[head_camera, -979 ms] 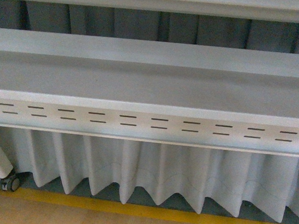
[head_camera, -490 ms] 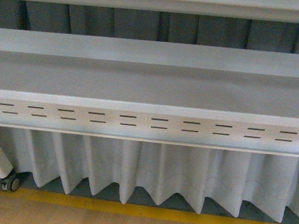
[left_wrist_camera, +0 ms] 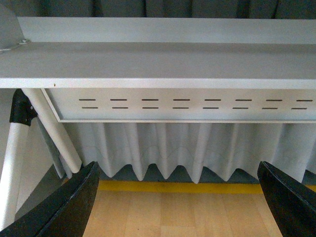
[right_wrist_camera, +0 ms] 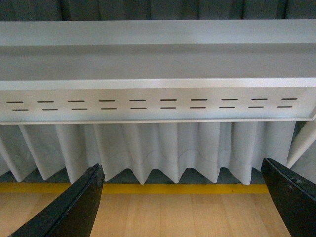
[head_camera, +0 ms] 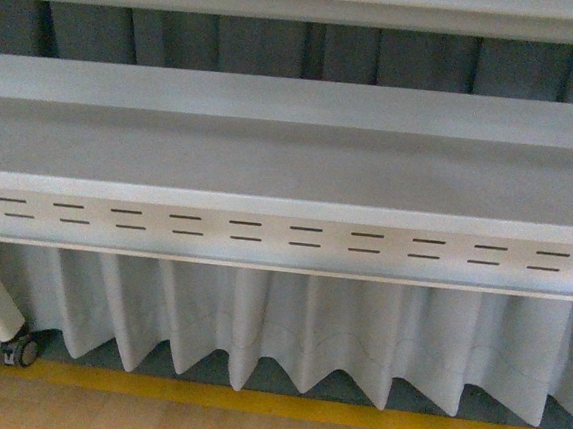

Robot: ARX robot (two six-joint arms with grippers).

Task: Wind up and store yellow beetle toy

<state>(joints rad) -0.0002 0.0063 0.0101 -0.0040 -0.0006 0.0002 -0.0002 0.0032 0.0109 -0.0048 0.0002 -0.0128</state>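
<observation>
The yellow beetle toy is out of view in every frame. My left gripper (left_wrist_camera: 180,202) is open, its two black fingers (left_wrist_camera: 64,207) wide apart with only wooden floor between them. My right gripper (right_wrist_camera: 182,202) is open as well, black fingers (right_wrist_camera: 74,207) spread and nothing held. Both wrist views face a grey table (left_wrist_camera: 148,64) from low down. Neither arm shows in the front view.
The grey table (head_camera: 291,165) has a slotted front rail (head_camera: 285,236) and a white pleated skirt (head_camera: 287,325) below. A yellow line (head_camera: 280,405) runs along the wooden floor. A white leg with a castor (head_camera: 16,352) stands at left. A dark curtain (head_camera: 281,48) hangs behind.
</observation>
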